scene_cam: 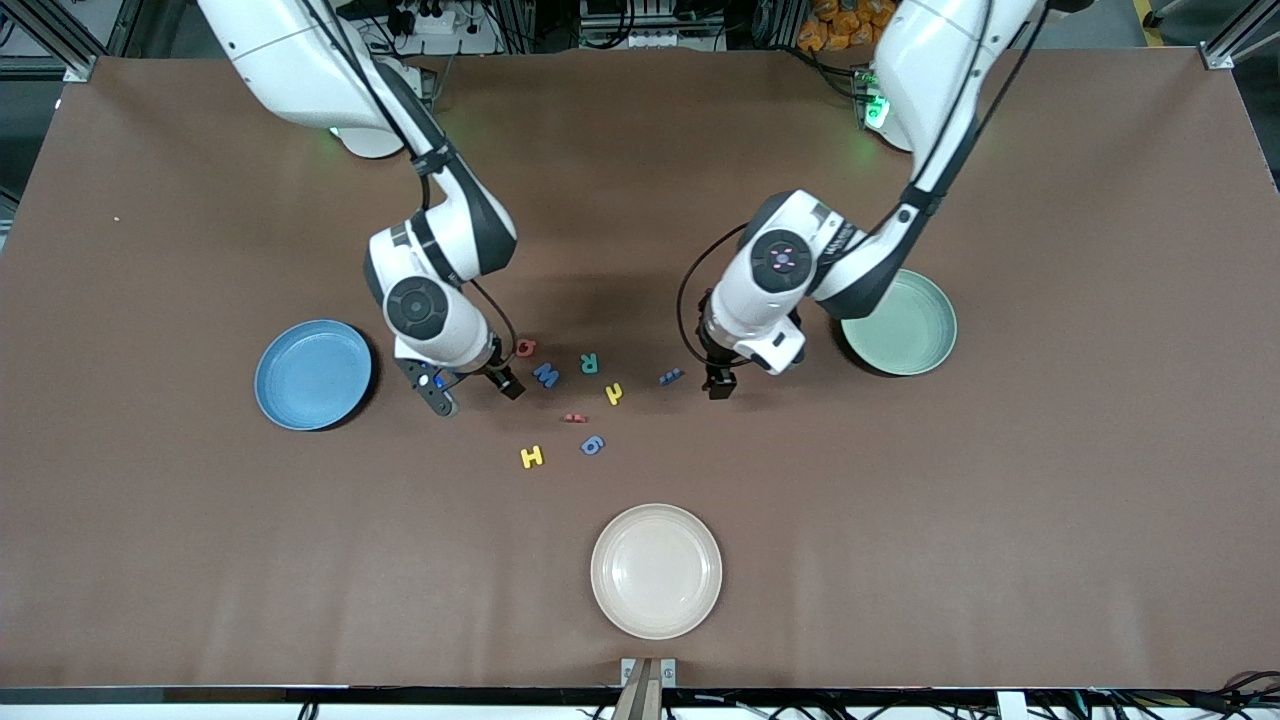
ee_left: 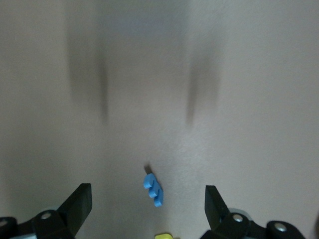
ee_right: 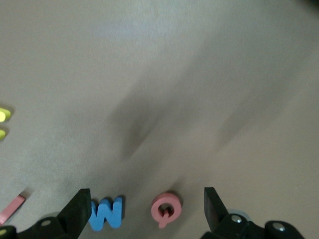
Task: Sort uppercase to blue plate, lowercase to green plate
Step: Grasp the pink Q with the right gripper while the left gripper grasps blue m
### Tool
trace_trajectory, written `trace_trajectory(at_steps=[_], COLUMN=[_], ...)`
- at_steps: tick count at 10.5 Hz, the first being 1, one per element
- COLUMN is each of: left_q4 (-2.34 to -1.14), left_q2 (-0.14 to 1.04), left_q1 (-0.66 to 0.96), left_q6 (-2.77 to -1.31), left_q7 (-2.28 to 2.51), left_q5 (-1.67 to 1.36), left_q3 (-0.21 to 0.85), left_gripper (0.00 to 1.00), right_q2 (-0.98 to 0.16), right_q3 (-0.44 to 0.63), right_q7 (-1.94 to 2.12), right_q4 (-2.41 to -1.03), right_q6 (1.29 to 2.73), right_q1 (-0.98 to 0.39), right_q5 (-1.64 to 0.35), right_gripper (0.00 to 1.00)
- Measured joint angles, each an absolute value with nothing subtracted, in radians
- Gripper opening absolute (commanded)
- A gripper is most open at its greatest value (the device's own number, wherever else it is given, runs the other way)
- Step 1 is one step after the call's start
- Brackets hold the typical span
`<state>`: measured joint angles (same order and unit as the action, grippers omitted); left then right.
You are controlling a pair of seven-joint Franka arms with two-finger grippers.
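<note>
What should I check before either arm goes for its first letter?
1. Left gripper open over the blue m-like letter: ok.
2. Right gripper open, red Q between its fingers in its wrist view: ok.
3. Blue W lies close beside the Q and may get bumped: not ok.
4. Blue plate holds nothing: ok.
5. Green plate partly hidden by the left arm, contents: cannot tell.
6. All eight letters lie on the table, none sorted: ok.
</note>
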<state>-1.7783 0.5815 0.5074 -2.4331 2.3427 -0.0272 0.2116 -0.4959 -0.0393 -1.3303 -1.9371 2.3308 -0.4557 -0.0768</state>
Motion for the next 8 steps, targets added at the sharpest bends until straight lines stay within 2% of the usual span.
trace_trajectory(at_steps=[3,5,8], left_q4=[-1.726,-1.703,-1.673], left_q2=[0.642,0.673,0.69], left_q1=[0.635,0.658,0.672], left_q6=[-2.433,-2.433,-2.433], left_q7=[2.402,2.404,2.44], left_q5=[-0.037,-0.04,-0.041], left_q3=[0.121,0.112,0.101], left_gripper=[1.0,1.0,0.85], right_q2=[-0.472,-0.462,-0.455], right_q3=[-0.065,-0.077,-0.097], right_q7=[-1.384,-1.436,-1.501], right_q4=[-2.077,-2.11,-2.122], right_q6=[2.51,2.526,2.533], right_q1=[-0.452,-0.453,-0.466], right_q5=[-0.077,-0.077,-0.077], right_gripper=[1.0,1.0,1.0])
